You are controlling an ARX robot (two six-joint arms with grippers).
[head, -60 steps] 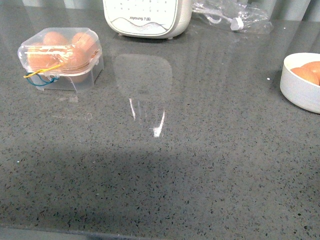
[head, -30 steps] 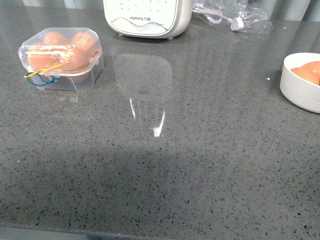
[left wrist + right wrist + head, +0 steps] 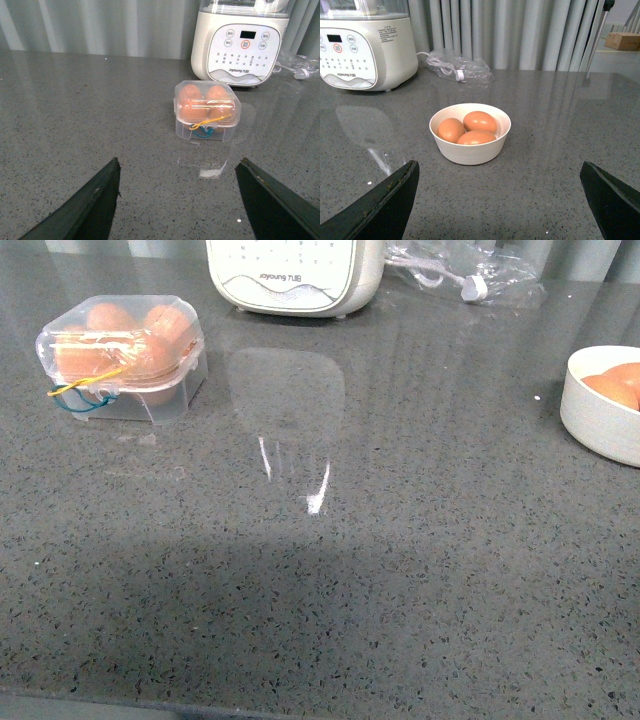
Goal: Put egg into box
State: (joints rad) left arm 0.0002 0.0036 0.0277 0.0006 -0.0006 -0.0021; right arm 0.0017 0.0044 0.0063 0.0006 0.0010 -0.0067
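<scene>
Nearest, in the right wrist view: right end effector [image 3: 500, 200] spread wide, empty, aimed straight at a round white bowl [image 3: 470, 148] near the right edge of the speckled grey stone counter [image 3: 400, 570]. Inside, three smooth orange-brown eggs, one egg [image 3: 479, 121] uppermost. Left end effector [image 3: 177, 200] likewise wide and empty, facing the clear plastic four-cup box [image 3: 207, 111] near the far left corner, lid closed, eggs inside. Beyond, a white appliance [image 3: 295, 275]. Judged: right arm nearer the egg.

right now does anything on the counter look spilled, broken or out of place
Nothing stands out. The box sits closed and level with eggs inside, the bowl is upright holding three intact eggs, and no spill shows on the counter.
</scene>
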